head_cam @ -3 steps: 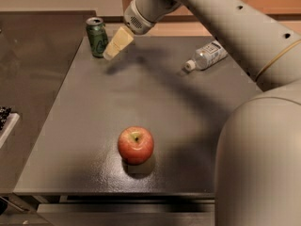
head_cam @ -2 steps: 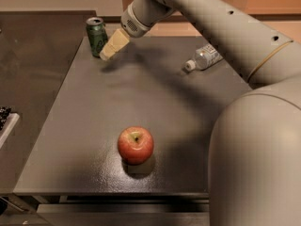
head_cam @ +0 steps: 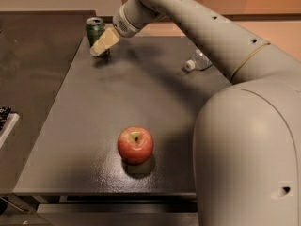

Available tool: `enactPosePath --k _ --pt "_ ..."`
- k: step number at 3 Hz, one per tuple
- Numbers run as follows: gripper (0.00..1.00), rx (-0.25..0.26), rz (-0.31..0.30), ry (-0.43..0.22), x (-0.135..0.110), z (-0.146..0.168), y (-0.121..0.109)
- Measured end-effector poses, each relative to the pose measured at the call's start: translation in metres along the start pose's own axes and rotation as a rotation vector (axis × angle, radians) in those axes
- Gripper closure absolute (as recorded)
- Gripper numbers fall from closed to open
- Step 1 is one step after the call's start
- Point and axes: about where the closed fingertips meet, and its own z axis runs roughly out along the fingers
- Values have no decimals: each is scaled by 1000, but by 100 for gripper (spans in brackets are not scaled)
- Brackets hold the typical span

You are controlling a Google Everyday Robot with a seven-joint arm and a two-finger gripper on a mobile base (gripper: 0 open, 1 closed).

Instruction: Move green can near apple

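Note:
The green can [head_cam: 95, 32] stands upright at the far left corner of the dark table [head_cam: 84, 140]. My gripper [head_cam: 101, 46] reaches in from the upper right, with its pale fingers just in front of and to the right of the can, overlapping its lower part. The red apple [head_cam: 135, 145], with a yellowish patch at its stem, sits near the table's front edge, far from the can.
A clear plastic bottle with a white cap [head_cam: 196, 61] lies on its side at the far right, partly hidden by my arm. My arm's large grey body [head_cam: 249, 159] fills the right side. A dark counter [head_cam: 33, 55] adjoins the table on the left.
My gripper has moved left toward the can and now overlaps its lower right side. The can and apple have not moved.

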Motion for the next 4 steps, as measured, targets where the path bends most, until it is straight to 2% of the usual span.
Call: enactPosePath --k 2,3,4 --pt "0 -17 -4 -54 -28 26 -6" --pt "18 -22 -8 -56 -36 36 -10" --pt "41 -27 -11 -56 -41 39 -12"
